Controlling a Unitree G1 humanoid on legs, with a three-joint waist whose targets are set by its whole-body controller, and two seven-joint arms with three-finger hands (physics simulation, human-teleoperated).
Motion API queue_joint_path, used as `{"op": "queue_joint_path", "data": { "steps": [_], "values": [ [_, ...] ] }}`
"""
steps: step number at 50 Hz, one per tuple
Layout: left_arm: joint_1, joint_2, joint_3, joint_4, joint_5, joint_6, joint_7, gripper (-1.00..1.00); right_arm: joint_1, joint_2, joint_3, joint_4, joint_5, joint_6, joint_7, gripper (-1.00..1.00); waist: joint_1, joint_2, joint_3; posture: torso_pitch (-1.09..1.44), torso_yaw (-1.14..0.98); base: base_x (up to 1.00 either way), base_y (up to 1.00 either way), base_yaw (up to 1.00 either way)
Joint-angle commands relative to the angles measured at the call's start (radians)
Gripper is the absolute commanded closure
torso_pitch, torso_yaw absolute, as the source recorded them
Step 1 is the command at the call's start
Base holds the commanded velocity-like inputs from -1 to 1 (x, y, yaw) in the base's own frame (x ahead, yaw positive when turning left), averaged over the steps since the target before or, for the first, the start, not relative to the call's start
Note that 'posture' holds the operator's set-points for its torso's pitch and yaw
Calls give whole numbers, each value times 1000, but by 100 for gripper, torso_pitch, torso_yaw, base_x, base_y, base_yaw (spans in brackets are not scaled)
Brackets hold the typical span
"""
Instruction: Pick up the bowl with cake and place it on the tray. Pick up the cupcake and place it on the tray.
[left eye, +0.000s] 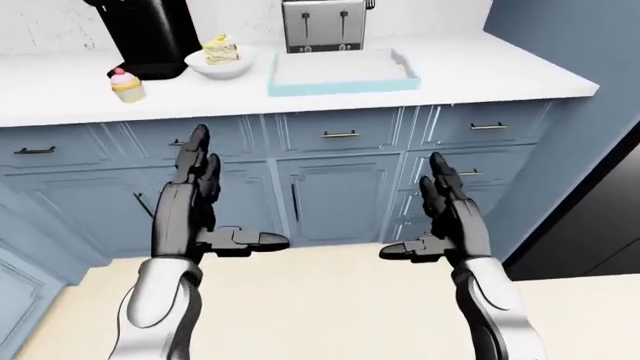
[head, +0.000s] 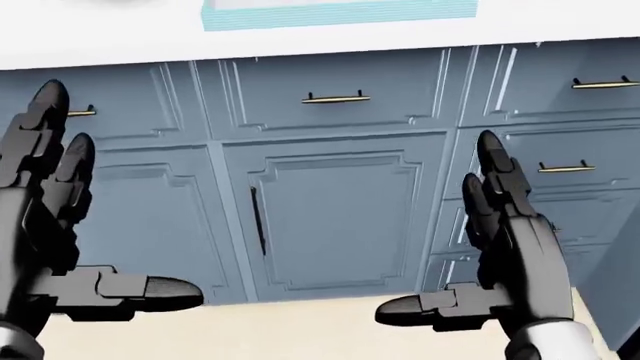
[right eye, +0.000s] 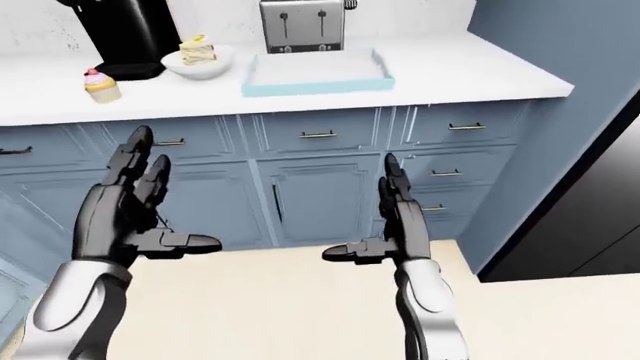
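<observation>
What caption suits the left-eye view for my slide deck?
Both open hands, left hand and right hand, raised before blue cabinets; cupcake, bowl with cake and empty tray wait on the counter.
</observation>
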Motion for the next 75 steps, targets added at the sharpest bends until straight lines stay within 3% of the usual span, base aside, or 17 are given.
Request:
{"op": "queue_joint_path", "data": {
  "steps": [1,6,8,22,23,28,30,32,35,39,46,54,57,59,62,70,75],
  "values": [
    [-10,8,21,-12,2,-28,4,-100,-20,3,14,-41,5,-24,7,-100,2,-6,-4,0,0,0,86,0],
    [4,7,17,-5,4,-45,1,-100,-14,7,22,-75,2,-2,3,-100,-3,61,-5,0,0,0,84,0],
    [12,4,14,5,5,-60,-1,-100,-14,9,28,-91,-1,11,2,-100,-2,162,-32,0,0,0,72,0],
    [14,-2,7,33,7,-83,0,-100,-16,17,36,-125,17,50,20,-100,12,-28,-11,0,0,0,69,0],
    [13,-1,8,27,6,-78,1,-100,-15,18,36,-127,24,50,21,-100,-5,22,-1,0,0,0,23,0],
    [16,-3,9,28,0,-81,3,-100,-9,10,47,-109,5,29,24,-100,-1,64,-15,0,0,0,36,0],
    [19,-3,6,31,1,-86,3,-100,-7,13,39,-98,9,19,27,-100,8,8,-3,0,0,0,99,0],
    [25,-4,3,29,3,-89,3,-100,-2,15,38,-84,12,2,29,-100,9,27,-15,0,0,0,98,0],
    [23,-4,7,30,3,-88,2,-100,-13,31,7,-90,81,24,19,-100,24,160,-22,0,0,0,33,19],
    [24,-4,5,43,5,-100,1,-100,-10,21,6,-103,108,44,-1,-100,61,158,-56,0,0,-34,0,100],
    [0,-1,-2,30,6,-67,7,-100,-17,1,1,-114,103,37,-3,-100,81,57,-15,0,0,-39,0,86],
    [-97,21,-8,0,10,42,15,-100,-26,-13,-29,-175,91,73,15,-100,29,47,10,0,0,11,-5,0],
    [-108,25,-10,-11,11,58,14,-100,-25,-15,-32,-179,92,69,19,-100,11,-35,-20,0,0,31,-27,0],
    [-112,27,-7,-1,12,52,12,-100,-30,-16,-38,-177,96,71,21,-100,27,60,19,0,0,31,-27,0],
    [-108,29,-4,3,11,44,8,-100,-27,-14,-38,-185,100,75,19,-100,50,176,10,0,0,39,-27,0],
    [-119,35,5,-40,7,92,7,-100,-16,-10,-32,-177,109,56,28,-100,35,84,26,0,0,57,-39,0],
    [-120,34,2,-34,8,86,8,-100,-13,-11,-32,-171,110,44,36,-100,34,81,23,0,0,74,-63,0]
  ]
}}
